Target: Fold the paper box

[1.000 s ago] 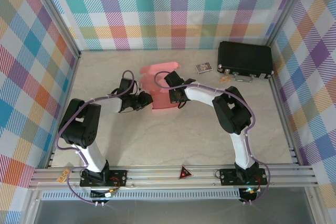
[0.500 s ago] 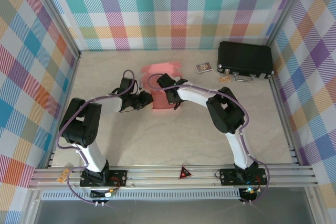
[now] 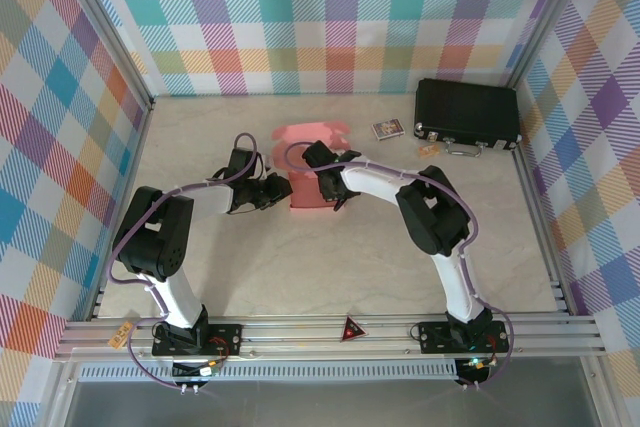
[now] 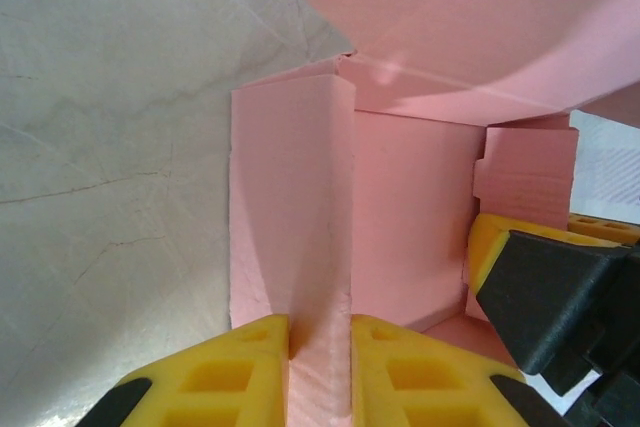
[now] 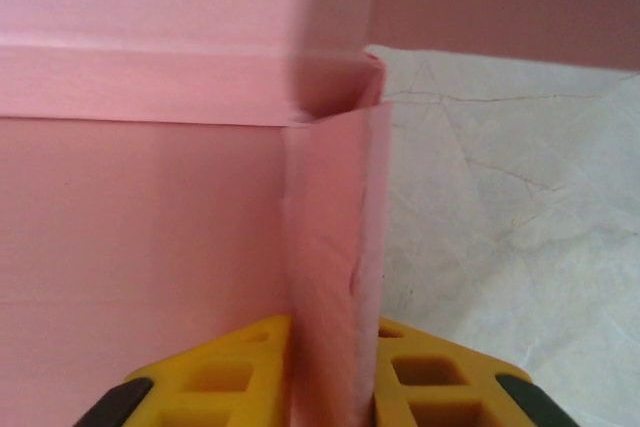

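Though perhaps half-folded, one box (image 3: pixel 310 135), two hands (image 4: pixel 320 362) (image 5: pixel 331 367)

black case (image 3: pixel 467 113), small card (image 3: pixel 388 128), marble table (image 3: pixel 300 267)

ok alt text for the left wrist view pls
The left gripper, its yellow fingers at the bottom edge, pinches a raised wall of the pink paper box. The right gripper sits at the box's right side; pale marbled table lies left.
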Controlling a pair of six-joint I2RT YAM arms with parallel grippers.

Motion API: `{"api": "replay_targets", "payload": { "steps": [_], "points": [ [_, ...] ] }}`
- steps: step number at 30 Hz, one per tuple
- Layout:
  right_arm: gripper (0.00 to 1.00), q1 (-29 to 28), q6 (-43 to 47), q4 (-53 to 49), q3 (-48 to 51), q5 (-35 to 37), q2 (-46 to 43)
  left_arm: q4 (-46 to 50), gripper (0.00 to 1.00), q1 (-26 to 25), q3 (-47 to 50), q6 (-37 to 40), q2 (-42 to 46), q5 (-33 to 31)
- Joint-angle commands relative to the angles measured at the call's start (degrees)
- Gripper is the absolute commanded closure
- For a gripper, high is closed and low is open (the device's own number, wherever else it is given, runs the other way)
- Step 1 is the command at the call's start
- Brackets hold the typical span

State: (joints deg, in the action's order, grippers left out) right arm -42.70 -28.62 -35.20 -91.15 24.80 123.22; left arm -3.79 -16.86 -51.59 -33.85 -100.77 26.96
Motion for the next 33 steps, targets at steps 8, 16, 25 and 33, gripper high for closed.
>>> {"api": "replay_targets", "payload": {
  "steps": [8, 16, 25, 33],
  "points": [
    [0.66, 1.9, -2.5, 1.6, 2.3, -4.0, -5.1, 3.2, 0.8, -1.2, 0.5, 0.3, -2.4, -0.8],
    [0.62, 3.3, -3.3, 3.0, 2.2, -5.1, -4.9, 3.5, 0.8, -1.2, 0.5, 0.5, -2.4, -1.1],
    [0.54, 4.3, -2.9, 6.3, 5.5, -10.6, -6.3, 4.0, 0.75, -1.3, 0.1, 1.4, -1.7, -0.5],
    [0.54, 4.3, -1.6, 5.9, 7.7, -12.1, -8.2, 5.9, 0.63, -1.2, -2.6, 2.3, -0.4, 0.4]
  ]
}}
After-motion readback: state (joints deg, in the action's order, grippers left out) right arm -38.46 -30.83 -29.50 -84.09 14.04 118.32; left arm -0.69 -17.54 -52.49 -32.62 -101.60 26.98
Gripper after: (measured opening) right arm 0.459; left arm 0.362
